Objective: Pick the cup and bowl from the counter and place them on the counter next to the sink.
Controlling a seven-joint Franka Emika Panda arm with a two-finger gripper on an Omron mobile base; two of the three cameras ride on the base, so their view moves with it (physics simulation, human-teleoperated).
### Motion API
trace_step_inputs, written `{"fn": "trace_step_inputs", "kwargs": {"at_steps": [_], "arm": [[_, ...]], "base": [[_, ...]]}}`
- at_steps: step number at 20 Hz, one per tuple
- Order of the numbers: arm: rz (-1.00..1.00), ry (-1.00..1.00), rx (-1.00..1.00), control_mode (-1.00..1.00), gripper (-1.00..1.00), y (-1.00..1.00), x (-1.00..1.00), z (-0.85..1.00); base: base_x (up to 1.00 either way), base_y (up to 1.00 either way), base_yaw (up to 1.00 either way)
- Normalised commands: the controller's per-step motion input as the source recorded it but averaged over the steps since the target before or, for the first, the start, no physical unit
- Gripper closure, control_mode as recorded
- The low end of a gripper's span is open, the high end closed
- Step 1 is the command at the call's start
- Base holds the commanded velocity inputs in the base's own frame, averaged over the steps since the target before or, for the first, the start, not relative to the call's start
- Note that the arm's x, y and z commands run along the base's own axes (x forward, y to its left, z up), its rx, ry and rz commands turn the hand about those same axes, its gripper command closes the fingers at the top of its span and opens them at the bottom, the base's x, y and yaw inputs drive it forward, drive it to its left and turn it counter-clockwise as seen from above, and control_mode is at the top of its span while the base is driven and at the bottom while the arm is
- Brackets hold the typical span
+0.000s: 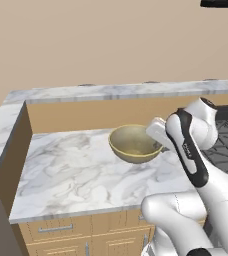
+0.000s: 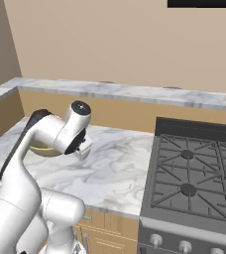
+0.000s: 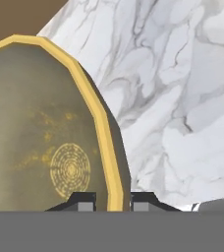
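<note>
- Hand view: my fingers (image 3: 113, 201) straddle the bowl's (image 3: 40, 142) rim, one tip inside and one outside, set narrow and pinching the wall.
- Left base view: the bowl (image 1: 133, 143) sits on the marble counter (image 1: 71, 170), near the stove.
- Risk, I judge: a thin one-sided rim pinch may let the bowl tip or slip when I lift.

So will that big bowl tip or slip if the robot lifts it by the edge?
Probably it tilts: the hand pinches only one side of the bowl's thin rim, far off its middle. It looks stiff and brassy, so likely no bending, but maybe slippery. On the counter, its rounded underside might rock.
</note>
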Motion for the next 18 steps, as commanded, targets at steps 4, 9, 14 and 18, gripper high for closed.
{"fn": "trace_step_inputs", "kwargs": {"at_steps": [4, 9, 14, 18], "arm": [[0.0, 0.0, 0.02, -1.0, 1.0, 0.0, -0.73, 0.4], [0.0, 0.0, 0.01, -1.0, 1.0, -0.01, -0.71, 0.3], [0.0, 0.0, 0.0, -1.0, 1.0, 0.0, -0.6, 0.26], [0.0, 0.0, 0.0, -1.0, 1.0, 0.0, -0.41, 0.07]], "base": [[0.0, 0.0, 0.0], [0.0, 0.0, 0.0], [0.0, 0.0, 0.0], [0.0, 0.0, 0.0]]}}
